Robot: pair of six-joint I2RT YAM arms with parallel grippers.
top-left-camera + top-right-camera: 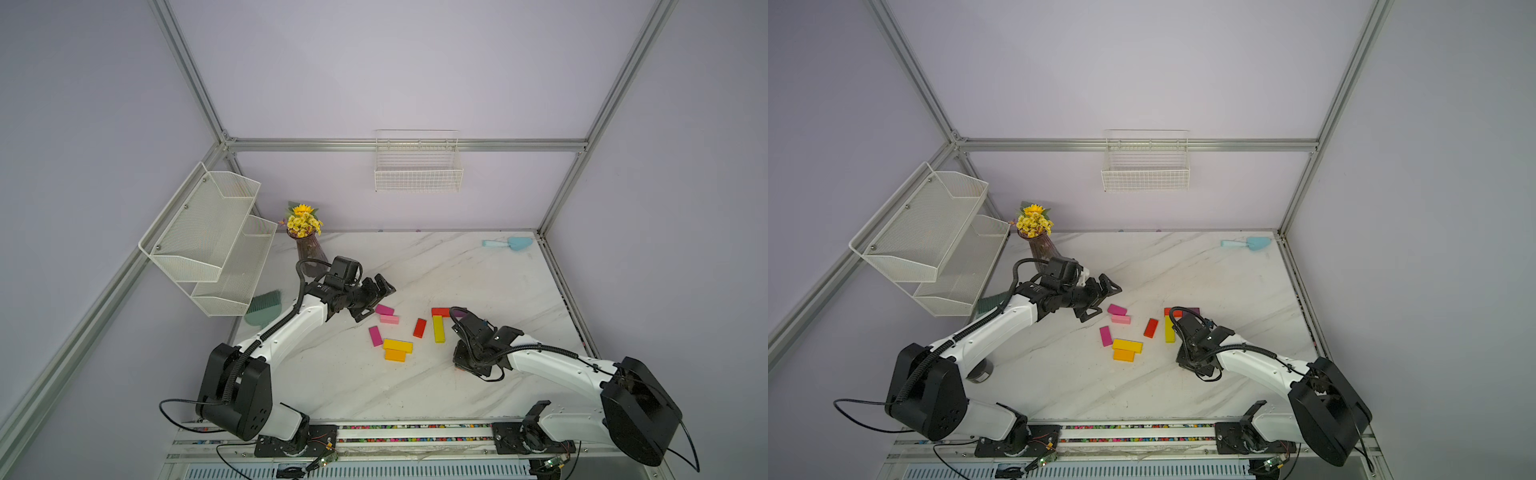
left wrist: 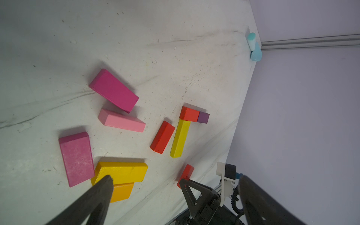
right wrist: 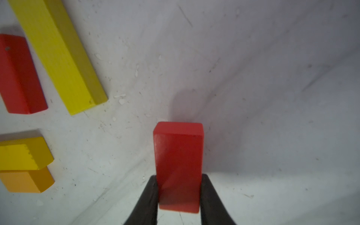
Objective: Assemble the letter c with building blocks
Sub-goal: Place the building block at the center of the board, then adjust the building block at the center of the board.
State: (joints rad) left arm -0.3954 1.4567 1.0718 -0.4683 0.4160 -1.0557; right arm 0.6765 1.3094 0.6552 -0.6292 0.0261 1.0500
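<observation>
While the left gripper (image 1: 376, 301) hangs with fingers spread wide, the right gripper (image 3: 178, 181) pinches the held red block (image 3: 178, 152).
On the marble table (image 1: 415, 386), left to right: two magenta blocks (image 1: 384, 309) (image 1: 375, 336), a light pink block (image 1: 389, 319), a wide yellow block (image 1: 397, 345) overlapping an orange block (image 1: 395, 355), a tilted red block (image 1: 419, 328). A long yellow block (image 1: 439, 328) meets a far red block (image 1: 440, 311) and a dark purple block (image 2: 203, 117), making a corner. The held block is just near-right of it.

Largely hidden under the wrist in both top views: right hand (image 3: 179, 176) and its red block (image 3: 179, 155); dark purple block (image 1: 1194, 310) partly behind cable.
</observation>
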